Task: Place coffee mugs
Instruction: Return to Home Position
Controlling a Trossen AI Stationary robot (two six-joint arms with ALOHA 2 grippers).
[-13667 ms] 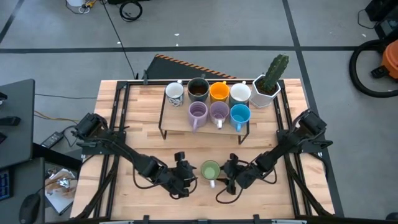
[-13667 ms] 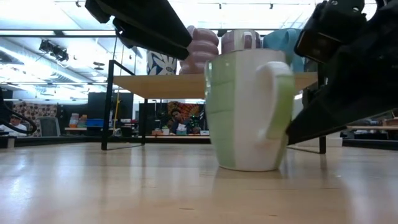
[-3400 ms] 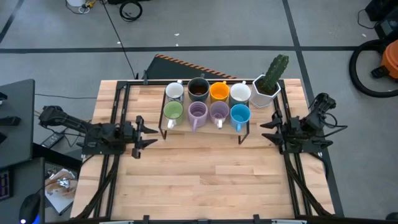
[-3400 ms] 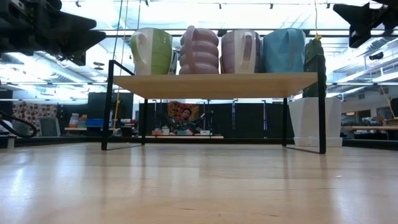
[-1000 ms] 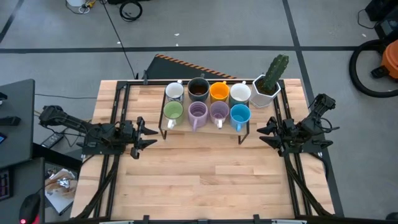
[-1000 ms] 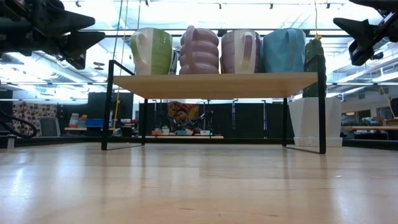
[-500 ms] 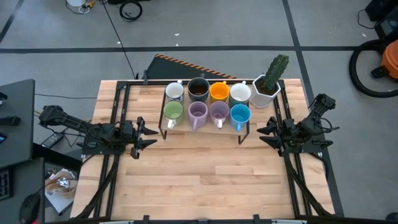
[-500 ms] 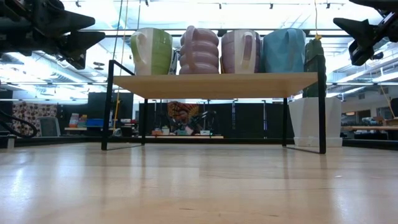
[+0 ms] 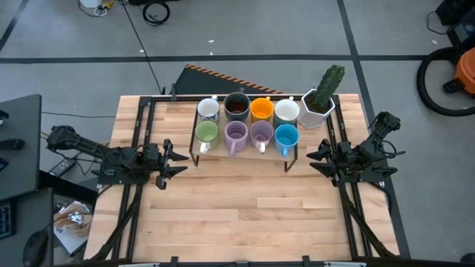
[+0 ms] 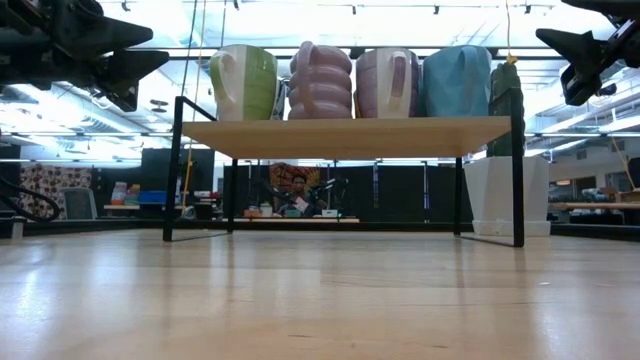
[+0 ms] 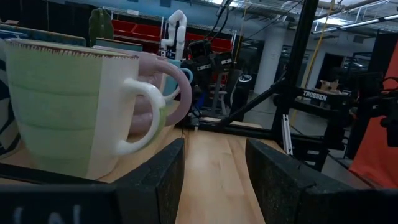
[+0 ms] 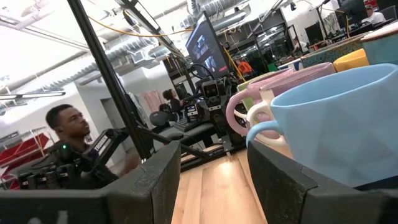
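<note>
Eight coffee mugs (image 9: pixel 236 133) are counted on one shelf (image 9: pixel 245 153): two white mugs (image 9: pixel 208 110), two lavender mugs (image 9: pixel 261 133), one dark brown mug (image 9: pixel 236 107), one orange mug (image 9: pixel 261 110), one green mug (image 9: pixel 206 132), one blue mug (image 9: pixel 286 136). One cactus pot (image 9: pixel 318 111) is counted. Two grippers are counted: one left gripper (image 9: pixel 177 157), one right gripper (image 9: pixel 312 159)

From high up we look straight down on the whole table (image 9: pixel 245 215). Down low we look flat across it at the shelf (image 10: pixel 350 135). Our left wrist camera sits close to the green mug (image 11: pixel 56 106), our right one close to the blue mug (image 12: pixel 336 124). All four see both mugs.
</note>
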